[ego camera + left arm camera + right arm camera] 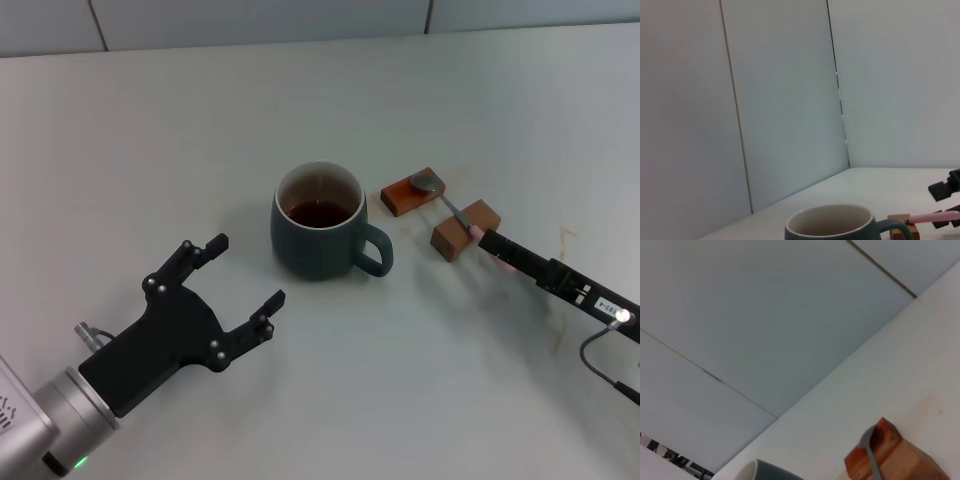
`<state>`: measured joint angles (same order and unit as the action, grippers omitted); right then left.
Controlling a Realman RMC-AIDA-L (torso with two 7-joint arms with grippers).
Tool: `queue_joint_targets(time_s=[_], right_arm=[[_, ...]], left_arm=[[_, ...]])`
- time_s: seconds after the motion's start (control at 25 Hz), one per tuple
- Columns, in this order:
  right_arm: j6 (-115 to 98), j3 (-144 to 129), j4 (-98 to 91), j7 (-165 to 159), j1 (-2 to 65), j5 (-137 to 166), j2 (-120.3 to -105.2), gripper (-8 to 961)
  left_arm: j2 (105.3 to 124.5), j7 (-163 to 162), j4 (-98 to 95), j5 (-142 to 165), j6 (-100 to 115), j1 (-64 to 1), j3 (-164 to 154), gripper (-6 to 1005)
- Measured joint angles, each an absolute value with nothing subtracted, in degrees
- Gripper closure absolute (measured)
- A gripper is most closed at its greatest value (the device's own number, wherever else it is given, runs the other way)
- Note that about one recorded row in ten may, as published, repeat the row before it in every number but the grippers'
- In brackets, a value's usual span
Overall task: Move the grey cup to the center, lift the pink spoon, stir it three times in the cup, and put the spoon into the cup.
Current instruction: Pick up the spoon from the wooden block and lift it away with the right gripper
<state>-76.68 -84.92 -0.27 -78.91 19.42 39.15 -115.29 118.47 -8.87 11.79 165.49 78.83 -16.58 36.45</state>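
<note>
The grey cup (318,225) stands mid-table with dark liquid in it, its handle pointing right. It also shows in the left wrist view (830,226) and in the right wrist view (767,471). The pink spoon (447,203) lies across two brown blocks, its bowl on the far block. My right gripper (492,245) straddles the pink handle (932,218). Its fingers (944,189) stand apart above and below the handle, with a gap over it. My left gripper (247,270) is open and empty, to the front left of the cup.
Two brown blocks, the far block (410,194) and the near block (463,230), sit right of the cup; both also show in the right wrist view (895,460). The white table (150,130) meets a pale panelled wall (780,100) at the back.
</note>
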Motion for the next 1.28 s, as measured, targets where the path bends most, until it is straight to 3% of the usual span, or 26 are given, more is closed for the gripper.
queue_joint_targets(time_s=[0.16, 0.56, 0.92, 1.16, 1.28], right_arm=[[-76.0, -84.9, -0.3, -79.4, 19.5, 39.4, -115.31, 296], [-75.7, -84.9, -0.4, -79.5, 19.9, 39.9, -115.35, 506], [-74.2, -84.9, -0.8, -81.3, 20.5, 41.5, -115.47, 510], [-73.7, -84.6, -1.4, -81.5, 20.1, 41.6, -115.81, 689], [-73.7, -84.5, -1.6, -81.4, 20.0, 41.6, -115.93, 733]], left_arm=[[118.47, -8.9, 11.8, 165.5, 79.1, -16.6, 36.2, 137], [118.47, -8.9, 11.8, 165.5, 79.4, -16.6, 36.2, 138], [118.39, -8.9, 11.8, 165.5, 79.6, -16.6, 36.1, 138], [118.39, -8.9, 11.8, 165.5, 79.6, -16.3, 36.1, 139], [118.39, -8.8, 11.8, 165.5, 79.6, -16.2, 36.1, 139]])
